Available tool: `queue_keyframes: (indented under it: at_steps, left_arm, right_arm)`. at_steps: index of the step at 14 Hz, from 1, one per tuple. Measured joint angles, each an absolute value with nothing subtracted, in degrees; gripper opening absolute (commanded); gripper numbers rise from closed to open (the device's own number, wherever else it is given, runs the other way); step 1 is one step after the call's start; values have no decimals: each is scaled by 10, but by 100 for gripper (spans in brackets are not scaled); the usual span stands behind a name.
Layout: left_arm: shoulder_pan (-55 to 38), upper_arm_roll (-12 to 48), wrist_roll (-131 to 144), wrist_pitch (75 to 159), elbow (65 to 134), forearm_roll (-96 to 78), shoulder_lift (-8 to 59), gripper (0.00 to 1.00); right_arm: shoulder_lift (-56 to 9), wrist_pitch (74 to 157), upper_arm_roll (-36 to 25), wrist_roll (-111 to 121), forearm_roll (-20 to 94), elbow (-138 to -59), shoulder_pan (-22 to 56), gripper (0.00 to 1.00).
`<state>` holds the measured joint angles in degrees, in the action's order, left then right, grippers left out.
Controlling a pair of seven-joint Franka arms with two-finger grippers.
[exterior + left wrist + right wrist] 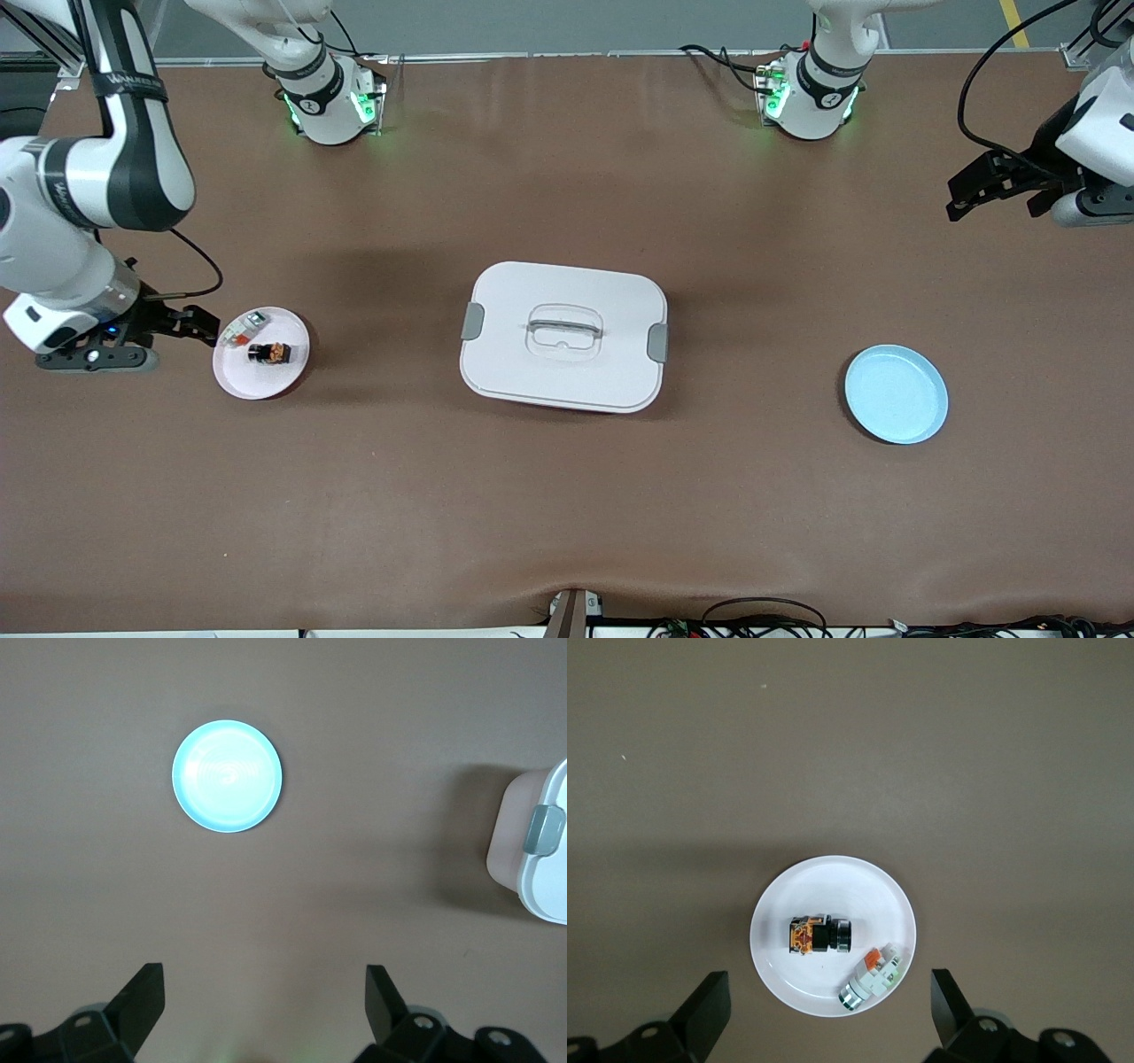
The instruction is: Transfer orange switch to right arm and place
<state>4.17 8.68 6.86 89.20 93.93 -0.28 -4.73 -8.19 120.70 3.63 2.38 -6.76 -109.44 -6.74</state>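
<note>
1. Your right gripper (197,323) hangs at the right arm's end of the table, its fingertips just beside the rim of the white plate (232,377). In the right wrist view the two fingers (709,1005) stand wide apart with nothing between them; only their tips show, the rest is cut off by the frame edge.
2. The orange switch (818,935) lies on its side on that white plate, a short way ahead of the right gripper's open fingers. You can see its black body and an orange end; any finer detail is too small to make out.
3. Next to the switch on the same plate lies a whitish-grey block (870,980) with an orange-red patch, closer to the right gripper's fingertips than the switch is. From the front view you cannot tell whether the two parts touch; the wrist view shows a narrow gap.
4. Your left gripper (974,190) is up in the air at the left arm's end of the table, its arm mostly cut off at the frame edge. Its fingers (142,992) are spread wide and hold nothing.
5. The light blue plate (228,775) lies ahead of the left gripper, bare.
6. The white lidded box (563,335) sits between the two plates; the left wrist view catches only one corner with a grey latch (544,830).
</note>
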Motion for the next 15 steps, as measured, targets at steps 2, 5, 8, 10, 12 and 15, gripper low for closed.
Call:
queue_keyframes:
  at_steps: [2, 5, 8, 10, 12, 15]
  left_arm:
    - [42, 87, 69, 892, 939, -3, -46, 100]
    - [42, 87, 69, 892, 939, -3, -46, 100]
    - [42, 87, 69, 892, 938, 3, -46, 100]
    - [42, 87, 69, 892, 933, 7, -46, 100]
    - [42, 87, 69, 892, 929, 8, -46, 100]
    - [42, 87, 69, 892, 927, 8, -46, 100]
  right_arm:
    - [-74, 1158, 37, 23, -67, -1057, -66, 100]
    - [-62, 1073, 38, 23, -67, -994, -65, 100]
    - [-59, 1011, 39, 23, -48, -944, -64, 100]
    - [-59, 983, 39, 23, -35, -917, -63, 100]
    - [-59, 969, 39, 23, -34, -899, -63, 100]
    - [-59, 957, 38, 23, -33, -886, -63, 100]
